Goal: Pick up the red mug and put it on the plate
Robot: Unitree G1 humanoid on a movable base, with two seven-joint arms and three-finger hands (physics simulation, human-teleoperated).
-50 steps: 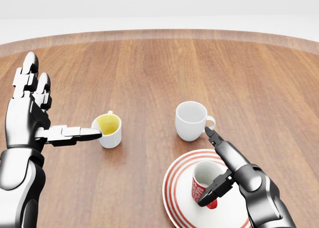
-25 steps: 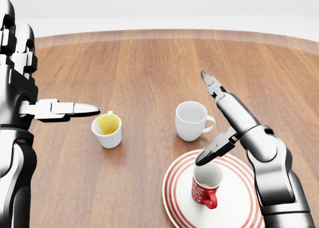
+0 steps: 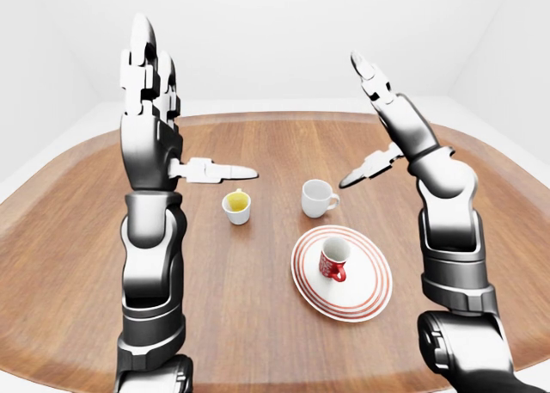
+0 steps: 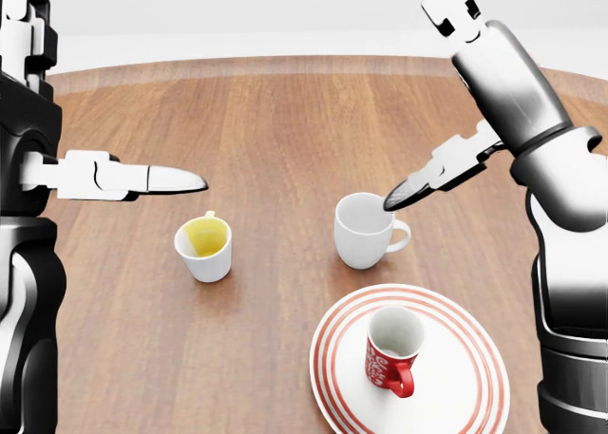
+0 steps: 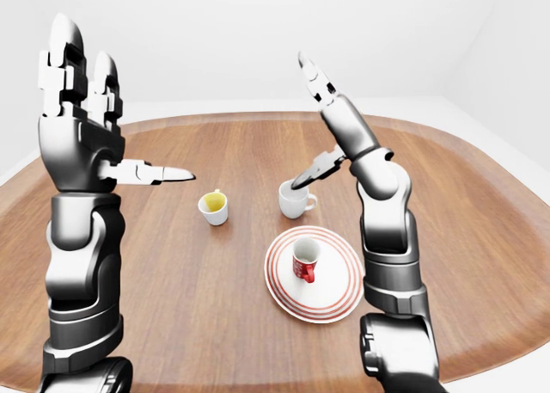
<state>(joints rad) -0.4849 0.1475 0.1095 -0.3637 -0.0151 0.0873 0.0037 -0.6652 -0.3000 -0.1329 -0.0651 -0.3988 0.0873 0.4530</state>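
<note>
Red mug [image 4: 391, 349] sits upright on plate [image 4: 475, 386], handle toward view bottom. My right hand [image 3: 378, 109] and left hand [image 3: 155, 109] are raised, fingers spread, empty. Mug probably rigid, light, slick; grip round the body.

Red mug [image 4: 390, 351] upright on the plate [image 4: 463, 388], white inside, white lettering on the side, empty, red handle turned toward bottom right of head view. Sits a bit left of plate centre, free of both hands. Plate round, white with red concentric rings near rim, flat on wooden tabletop [image 4: 285, 130], lower right of head view, partly cut off by bottom edge.
</note>
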